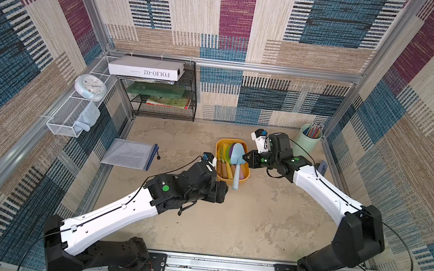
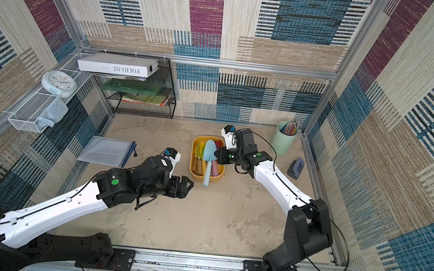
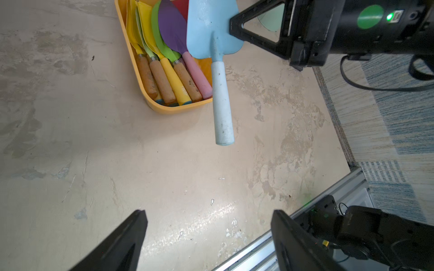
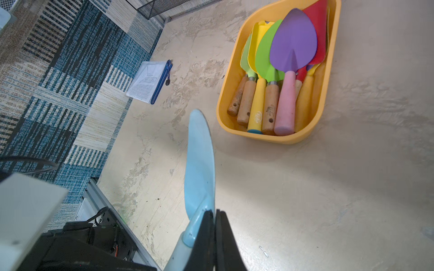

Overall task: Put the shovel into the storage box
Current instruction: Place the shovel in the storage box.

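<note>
The light blue shovel (image 1: 236,155) hangs over the yellow-orange storage box (image 1: 245,176). Its handle (image 3: 222,105) pokes out past the box's near rim (image 3: 164,109). My right gripper (image 1: 246,158) is shut on the side edge of the shovel's blade (image 4: 199,164). In the right wrist view its fingers (image 4: 206,225) pinch the thin blade edge-on. Several coloured shovels (image 4: 291,47) lie inside the box (image 4: 270,138). My left gripper (image 2: 188,186) stands open and empty just in front of the box, short of the handle tip. Its fingers (image 3: 131,234) frame bare table.
A mint-green pencil cup (image 1: 308,141) stands at the back right, with a small dark blue object (image 1: 323,167) near it. A clear document folder (image 1: 129,153) lies left of the box. A black mesh shelf (image 1: 164,98) and a white wire basket (image 1: 71,121) line the back left.
</note>
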`<state>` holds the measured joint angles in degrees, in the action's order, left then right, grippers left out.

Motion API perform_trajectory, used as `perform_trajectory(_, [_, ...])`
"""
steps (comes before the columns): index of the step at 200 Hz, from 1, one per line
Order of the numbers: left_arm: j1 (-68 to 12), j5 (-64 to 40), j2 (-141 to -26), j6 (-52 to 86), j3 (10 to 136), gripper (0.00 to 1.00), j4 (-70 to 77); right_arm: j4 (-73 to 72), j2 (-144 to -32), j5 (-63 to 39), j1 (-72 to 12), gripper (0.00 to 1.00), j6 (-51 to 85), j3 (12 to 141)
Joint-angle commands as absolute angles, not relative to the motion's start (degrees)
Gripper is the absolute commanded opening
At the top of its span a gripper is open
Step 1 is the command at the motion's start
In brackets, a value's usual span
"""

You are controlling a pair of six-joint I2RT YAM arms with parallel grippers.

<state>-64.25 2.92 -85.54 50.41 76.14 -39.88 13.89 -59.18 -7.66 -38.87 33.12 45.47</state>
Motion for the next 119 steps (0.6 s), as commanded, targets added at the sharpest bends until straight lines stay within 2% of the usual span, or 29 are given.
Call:
perform_trajectory(1, [-64.2,3.9,-85.5,48.5,76.8,0.65,-41.0,13.5,-60.4,-6.8,-38.4,0.0,31.7,47.2])
perform_trajectory(46, [-64.2,6.2,-81.5,45.2,75.2,0.67,-40.3,13.9,-66.5,-8.7,-34.8,0.0,27.7,52.6])
perform_trajectory(77, [-62.8,10.5,-76.5,42.8,73.7,0.74,-41.8,13.9,-73.7,-12.7,-31.5,0.0,23.1,58.2])
perform_trajectory(119, [-55.6,8.5,-68.3,39.0,67.7,0.85,-38.4,15.6,-86.1,-20.2,-27.8,0.0,14.3,68.5])
